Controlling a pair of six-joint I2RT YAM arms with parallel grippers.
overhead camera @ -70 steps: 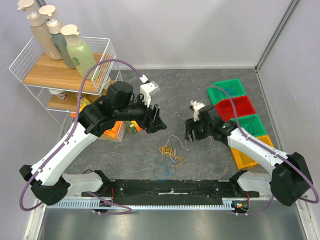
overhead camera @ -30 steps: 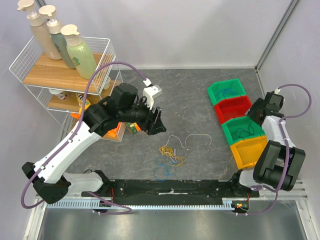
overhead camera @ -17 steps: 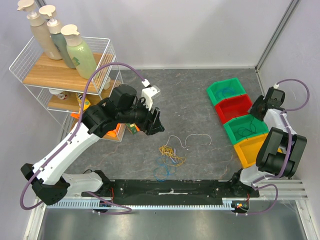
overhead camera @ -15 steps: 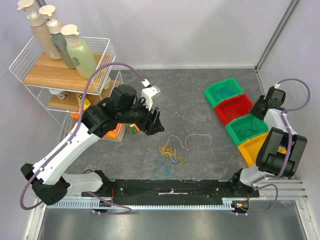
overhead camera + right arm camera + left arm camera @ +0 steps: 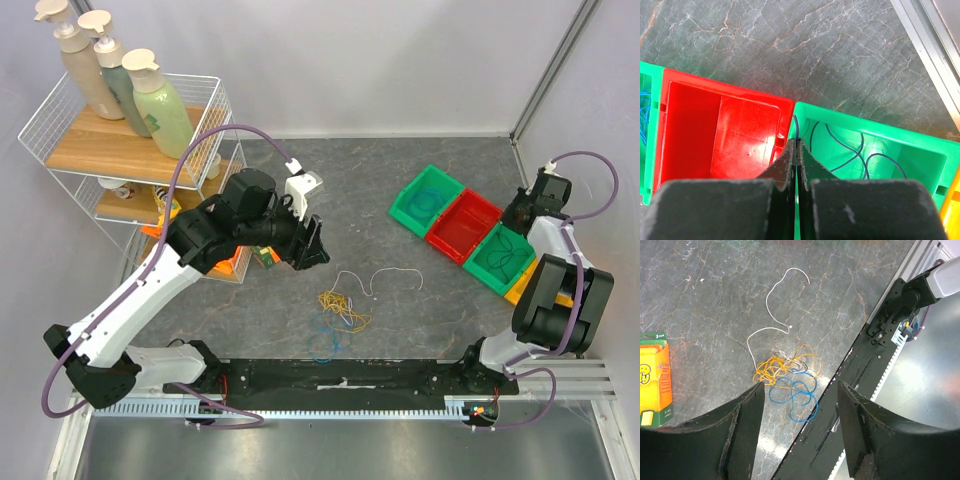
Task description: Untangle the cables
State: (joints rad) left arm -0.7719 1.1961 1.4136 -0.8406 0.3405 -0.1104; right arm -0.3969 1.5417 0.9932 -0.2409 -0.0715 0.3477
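Observation:
A tangle of yellow cable (image 5: 343,305) and blue cable (image 5: 325,335) lies near the table's front, with a white cable (image 5: 385,275) beside it. My left gripper (image 5: 312,248) hangs open well above them. Its wrist view shows the yellow (image 5: 782,367), blue (image 5: 795,395) and white (image 5: 777,305) cables between its fingers, none touched. My right gripper (image 5: 796,142) is shut at the wall where the red bin (image 5: 720,130) meets a green bin (image 5: 865,120). A thin blue cable (image 5: 850,155) lies in that green bin and reaches the fingertips. Whether it is pinched I cannot tell.
A joined row of green (image 5: 425,205), red (image 5: 465,225), green (image 5: 505,255) and orange (image 5: 520,288) bins lies slanted at the right. A wire shelf (image 5: 130,150) with bottles stands at the back left, an orange box (image 5: 228,262) at its foot. A black rail (image 5: 340,375) runs along the near edge.
The right gripper has closed. The row of bins has swung round, its far green end moving left toward the table's middle. The left arm has hardly moved.

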